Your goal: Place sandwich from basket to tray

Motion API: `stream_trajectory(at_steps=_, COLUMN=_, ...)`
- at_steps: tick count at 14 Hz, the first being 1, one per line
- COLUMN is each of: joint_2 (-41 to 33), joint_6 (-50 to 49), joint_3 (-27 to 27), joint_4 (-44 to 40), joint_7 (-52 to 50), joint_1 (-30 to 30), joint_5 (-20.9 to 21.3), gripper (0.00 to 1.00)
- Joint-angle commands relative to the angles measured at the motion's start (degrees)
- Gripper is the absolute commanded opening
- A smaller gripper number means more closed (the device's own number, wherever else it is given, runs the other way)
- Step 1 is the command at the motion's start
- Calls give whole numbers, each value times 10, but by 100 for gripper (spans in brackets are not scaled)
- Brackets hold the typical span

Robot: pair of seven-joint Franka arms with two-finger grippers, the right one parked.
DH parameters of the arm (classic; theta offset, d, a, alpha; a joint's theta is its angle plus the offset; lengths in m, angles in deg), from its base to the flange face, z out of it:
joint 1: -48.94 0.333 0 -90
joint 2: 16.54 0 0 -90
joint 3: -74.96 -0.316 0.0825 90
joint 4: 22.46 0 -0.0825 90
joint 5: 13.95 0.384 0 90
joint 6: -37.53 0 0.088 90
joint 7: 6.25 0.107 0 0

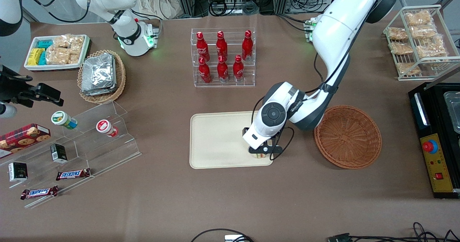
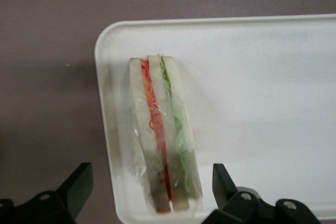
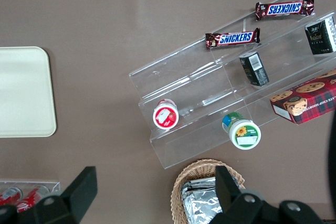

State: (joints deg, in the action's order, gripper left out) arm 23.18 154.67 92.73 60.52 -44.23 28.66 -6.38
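Wrist view shows you the sandwich [image 2: 165,135] lying in the tray [image 2: 262,77] corner, gripper [image 2: 152,192] spread open above, apparently released.

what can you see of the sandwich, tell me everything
The sandwich is a wedge of pale bread slices with a red layer and a green layer between them, wrapped in clear film. It rests on the tray, in a corner close to the rim, filling edge up. The end effector hovers just above it, fingers open on either side and not touching it. In the front view only a sliver shows under the end effector, at the tray's end nearest the basket.
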Motion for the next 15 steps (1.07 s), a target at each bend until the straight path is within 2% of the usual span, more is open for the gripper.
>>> stream_trajectory(at_steps=1, joint_2=-89, joint_6=-65, joint_3=-18, joint_4=35, joint_7=6, joint_1=1, joint_5=1, gripper=100)
stream_trajectory(at_steps=2, joint_2=-124, joint_6=-66, joint_3=-34, joint_4=70, joint_7=32, joint_1=1, joint_5=-6, gripper=100)
stream_trajectory(at_steps=5, joint_2=-222, joint_6=-67, joint_3=-85, joint_4=158, joint_7=92, joint_1=1, joint_5=-62, gripper=100)
stream_trajectory(at_steps=8, joint_2=-294, joint_6=-91, joint_3=-127, joint_4=213, joint_7=150, joint_1=1, joint_5=-64, gripper=100)
stream_trajectory(at_steps=15, joint_2=-308, joint_6=-154, joint_3=-308, joint_4=148, joint_7=351, joint_1=1, joint_5=-71, gripper=100)
